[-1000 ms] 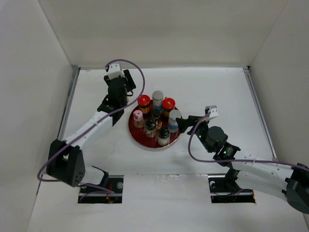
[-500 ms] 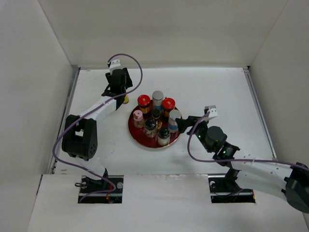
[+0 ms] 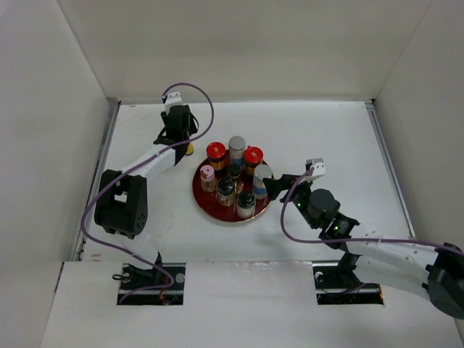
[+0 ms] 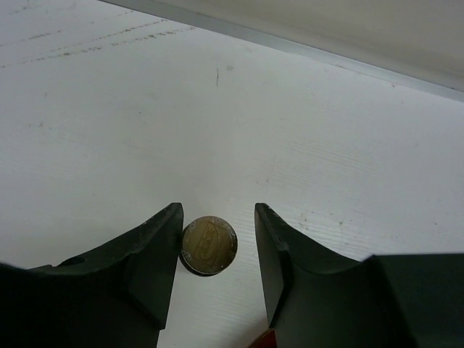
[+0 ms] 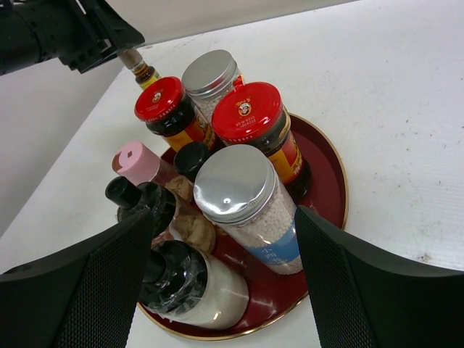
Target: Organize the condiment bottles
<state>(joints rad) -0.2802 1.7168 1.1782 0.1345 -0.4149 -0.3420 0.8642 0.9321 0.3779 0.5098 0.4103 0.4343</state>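
Eight condiment bottles stand on the round dark-red tray (image 3: 200,197): two red-capped jars (image 3: 216,151) (image 3: 253,155), two silver-capped shakers (image 3: 237,143) (image 3: 262,174), a pink-capped one (image 3: 208,173) and black-capped ones (image 3: 226,187). The slim yellow bottle (image 3: 188,149) stands on the table left of the tray. My left gripper (image 4: 217,209) is over it, with the gold cap (image 4: 209,245) between the fingers, touching the left one and apart from the right one. My right gripper (image 5: 225,217) is open at the tray's right edge, facing the near shaker (image 5: 243,199) without touching it.
White walls close the table on three sides, and a metal strip (image 4: 304,51) runs along the back edge near the left gripper. The left arm (image 3: 138,170) stretches along the table's left side. The right arm (image 3: 377,246) lies across the near right.
The left arm has reached farther toward the back left and come down over the yellow bottle, and its jaws have narrowed round the cap. The right arm has not moved.
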